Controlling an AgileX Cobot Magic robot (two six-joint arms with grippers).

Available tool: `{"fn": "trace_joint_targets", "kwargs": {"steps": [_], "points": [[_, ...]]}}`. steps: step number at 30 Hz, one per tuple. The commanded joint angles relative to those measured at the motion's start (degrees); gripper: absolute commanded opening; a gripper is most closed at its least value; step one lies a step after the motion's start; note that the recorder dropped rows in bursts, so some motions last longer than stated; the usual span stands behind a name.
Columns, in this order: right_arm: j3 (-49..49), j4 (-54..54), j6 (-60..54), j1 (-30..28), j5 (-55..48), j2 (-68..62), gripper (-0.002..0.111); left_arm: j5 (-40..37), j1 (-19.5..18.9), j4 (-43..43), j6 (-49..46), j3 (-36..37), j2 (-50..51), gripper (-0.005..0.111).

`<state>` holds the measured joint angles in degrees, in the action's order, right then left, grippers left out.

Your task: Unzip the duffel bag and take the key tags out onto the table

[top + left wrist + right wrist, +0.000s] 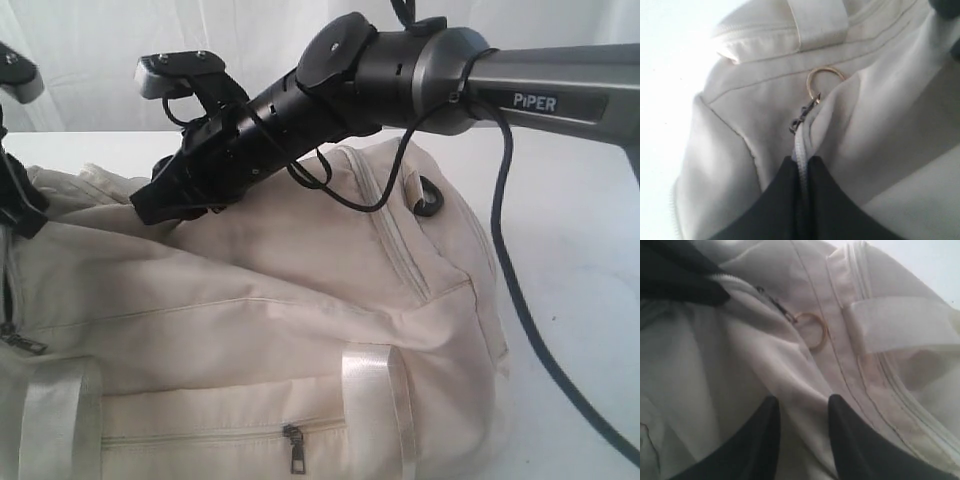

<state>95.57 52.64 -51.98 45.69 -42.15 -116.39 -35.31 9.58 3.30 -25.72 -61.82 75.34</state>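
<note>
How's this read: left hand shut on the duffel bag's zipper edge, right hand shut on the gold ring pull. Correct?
No: the right hand is open, not on the gold ring pull; the right wrist view shows its fingers apart, the ring clear of them. The left hand shut on the zipper edge of the duffel bag holds.

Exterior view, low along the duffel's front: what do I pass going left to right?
Left webbing strap → pocket zipper pull → right webbing strap → dangling black cable.

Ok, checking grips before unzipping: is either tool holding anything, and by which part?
Left tool pinches the duffel bag by its zipper edge, near the pull; right tool holds nothing.
</note>
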Motion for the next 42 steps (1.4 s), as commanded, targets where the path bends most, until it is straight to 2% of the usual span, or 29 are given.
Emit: {"fn": "trace_joint_targets", "kwargs": {"steps": [1, 5, 8, 15, 19, 25, 27, 31, 36, 38, 42], "points": [[-0.22, -1.72, -0.68, -0.3, -1.54, -0.34, 0.039, 4.39, -0.27, 2.12, 0.67, -1.0, -4.0, 0.024], [-0.33, -1.81, -0.68, -0.1, -2.37, -0.34, 0.041, 9.41, -0.27, 2.66, 1.21, -1.0, -6.19, 0.049], [-0.33, -2.11, -0.68, 0.42, -5.19, -0.34, 0.041, 10.98, -0.27, 2.28, 1.5, -1.0, -6.67, 0.059], [-0.33, -3.52, -0.68, 1.2, -12.62, -0.34, 0.041, 11.24, -0.31, 1.77, 1.77, -1.0, -3.95, 0.059], [-0.33, -3.68, -0.68, 1.2, -19.05, -0.34, 0.041, 11.64, -1.55, 2.26, 1.77, -1.0, -0.63, 0.059], [-0.33, -3.57, -0.68, 2.88, -24.95, -0.34, 0.021, 11.45, -2.6, 2.67, 1.99, -0.9, 2.43, 0.059], [-0.33, -3.57, -0.68, 4.1, -27.35, -0.34, 0.022, 11.05, -2.6, 3.1, 1.99, -0.9, 3.15, 0.059], [-0.33, -3.57, 0.33, 6.26, -27.81, -0.34, 0.022, 10.69, -2.6, 3.21, 1.99, -0.9, 4.37, 0.059], [-0.47, -5.38, 8.25, 7.99, -27.81, -0.34, 0.022, 11.66, -2.6, 3.21, 1.99, -0.9, 5.3, 0.058], [-1.75, -6.15, 12.28, 8.59, -27.81, -0.34, 0.022, 11.79, -2.6, 3.21, 2.45, -0.9, 5.27, 0.054], [-1.77, -6.02, 11.16, 8.72, -27.81, 0.06, 0.022, 11.79, -2.6, 2.88, 3.25, -0.9, 5.27, 0.049]]}}
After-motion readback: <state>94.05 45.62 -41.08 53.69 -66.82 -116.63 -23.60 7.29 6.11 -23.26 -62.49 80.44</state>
